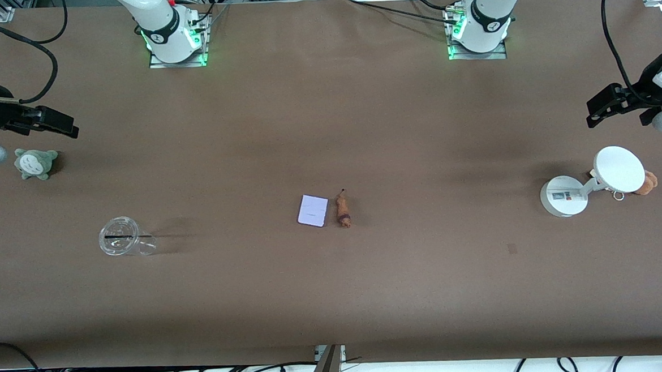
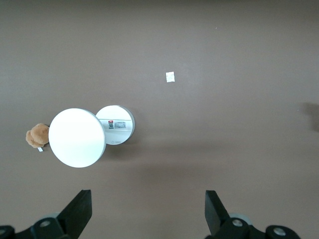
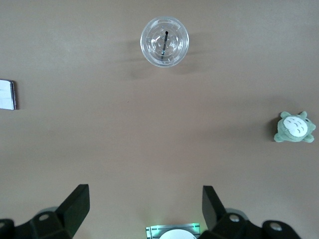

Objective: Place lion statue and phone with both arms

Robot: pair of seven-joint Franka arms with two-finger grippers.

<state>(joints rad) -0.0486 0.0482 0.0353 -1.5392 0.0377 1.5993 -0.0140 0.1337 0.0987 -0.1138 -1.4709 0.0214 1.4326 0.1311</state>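
The phone (image 1: pixel 312 211), a small pale lavender-white rectangle, lies flat at the middle of the table. The lion statue (image 1: pixel 342 210), a tiny orange-brown figurine with a thin dark tail, lies close beside it toward the left arm's end. My right gripper (image 1: pixel 58 125) is up over the right arm's end of the table, open and empty (image 3: pixel 144 211); one edge of the phone (image 3: pixel 7 94) shows in its wrist view. My left gripper (image 1: pixel 602 109) is up over the left arm's end, open and empty (image 2: pixel 148 214). The lion is hidden in both wrist views.
A clear plastic cup (image 1: pixel 124 237) with a dark straw and a grey-green plush (image 1: pixel 35 163) sit toward the right arm's end. A white round-based stand (image 1: pixel 564 196) with a round disc (image 1: pixel 619 169) and a tan plush (image 1: pixel 646 182) sit toward the left arm's end. A small patch (image 1: pixel 511 248) marks the table.
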